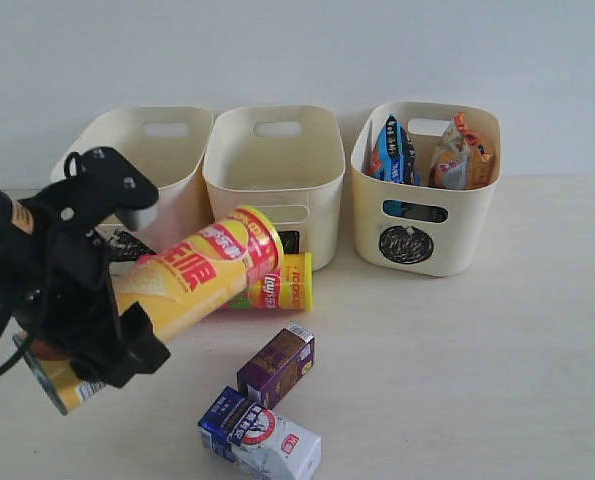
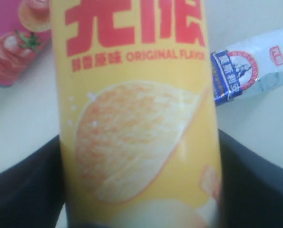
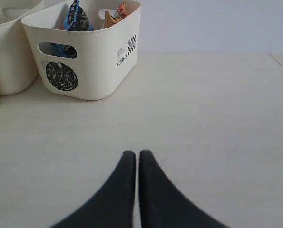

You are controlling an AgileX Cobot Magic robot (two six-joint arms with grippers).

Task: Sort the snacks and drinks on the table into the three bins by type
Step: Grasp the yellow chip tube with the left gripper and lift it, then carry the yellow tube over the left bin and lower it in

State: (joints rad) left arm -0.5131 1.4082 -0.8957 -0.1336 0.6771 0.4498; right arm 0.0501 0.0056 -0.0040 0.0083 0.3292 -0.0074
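My left gripper (image 1: 127,285) (image 2: 139,190) is shut on the yellow chip tube (image 1: 192,275) (image 2: 136,118) and holds it tilted above the table. The pink tube (image 1: 287,283) (image 2: 8,42) lies on the table behind it. A purple carton (image 1: 277,365) and a blue-and-white carton (image 1: 262,440) (image 2: 255,66) lie near the front. The circle-marked bin (image 1: 427,225) (image 3: 98,57) holds the blue-black bag (image 1: 392,150) (image 3: 77,16) and the orange-tan bag (image 1: 462,150) (image 3: 113,16). My right gripper (image 3: 133,154) rests shut and empty over bare table, out of the exterior view.
The left bin (image 1: 142,150) and the middle bin (image 1: 272,170) (image 3: 8,47) stand side by side against the white wall, both showing nothing inside. The left arm hides part of the left bin's front mark. Bare table stretches right of the cartons.
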